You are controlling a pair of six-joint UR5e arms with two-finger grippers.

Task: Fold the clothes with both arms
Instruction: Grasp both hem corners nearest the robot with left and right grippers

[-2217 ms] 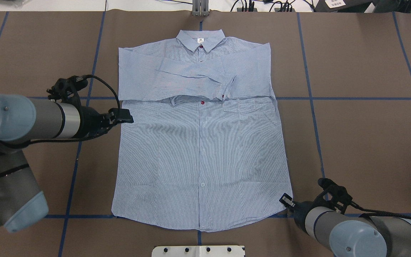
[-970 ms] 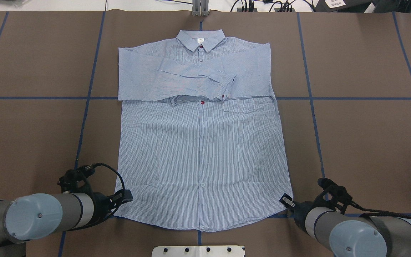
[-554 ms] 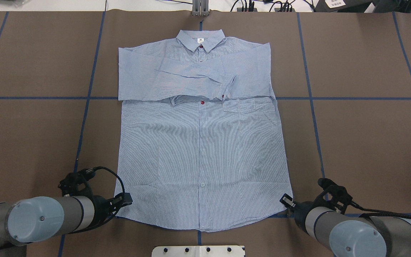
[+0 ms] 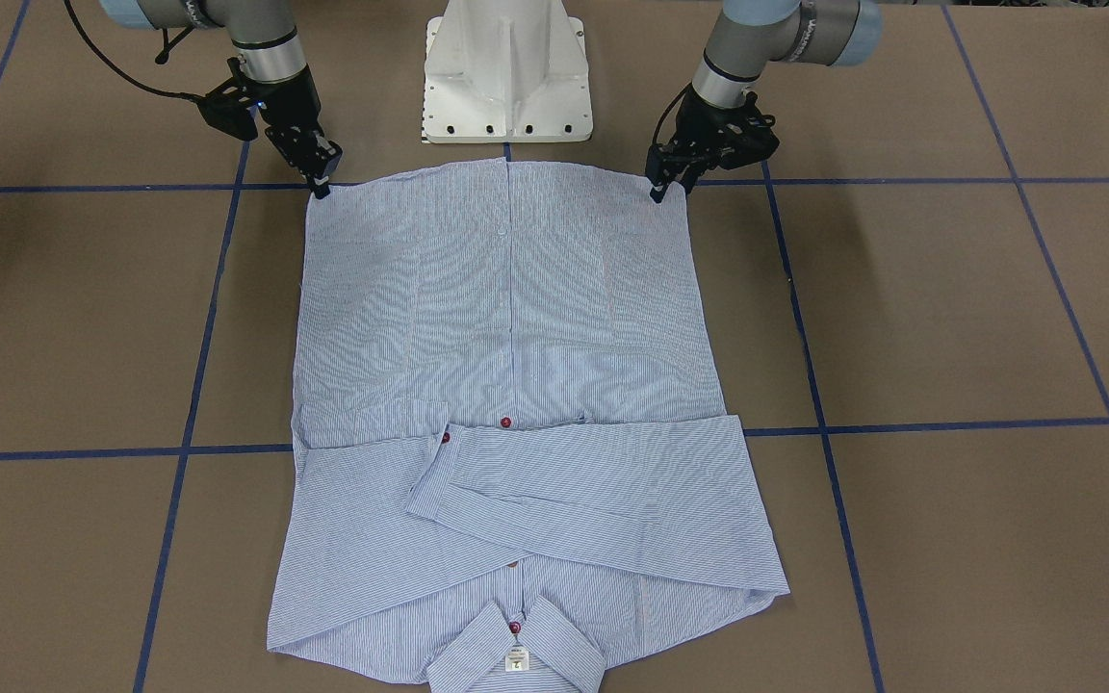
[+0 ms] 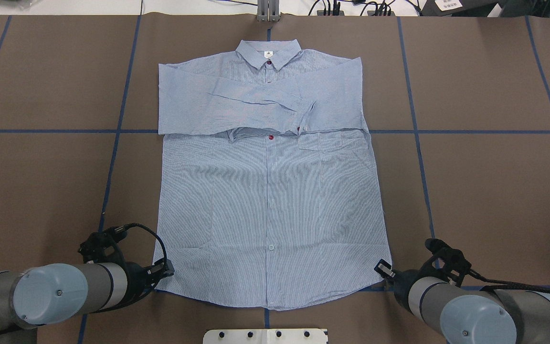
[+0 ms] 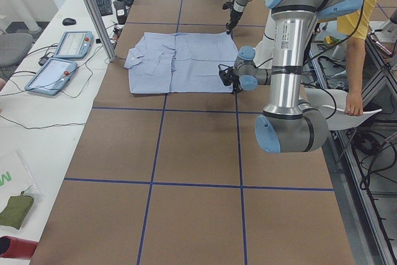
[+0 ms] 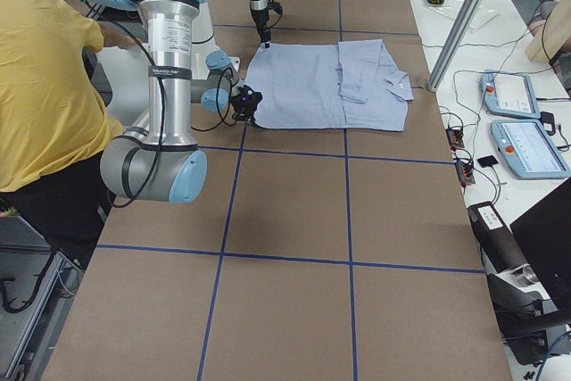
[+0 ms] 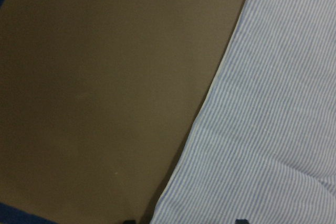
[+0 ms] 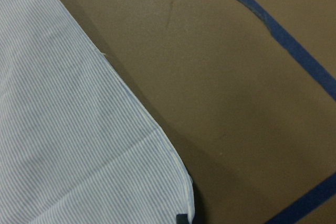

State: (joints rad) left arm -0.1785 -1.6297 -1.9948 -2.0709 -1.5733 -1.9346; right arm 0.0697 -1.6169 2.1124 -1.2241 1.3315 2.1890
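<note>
Silver-grey tubular arms (image 5: 105,286), light blue joint caps (image 5: 48,296), black cables (image 5: 159,241), white pedestal (image 4: 506,67).

Overhead camera: above the white pedestal base (image 5: 265,336), facing forward and down. Front camera opposite, steep (base at top). Side cameras at either table (image 6: 198,147) end, farther back. Wrist cameras very close. All share the striped shirt (image 5: 270,200).

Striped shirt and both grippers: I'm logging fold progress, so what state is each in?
Light blue-and-white striped button-up shirt: flat, buttoned, sleeves folded across chest, hem unfolded.
Left black two-finger gripper: open, at a hem corner.
Right black two-finger gripper: at other hem corner; closed.
</note>
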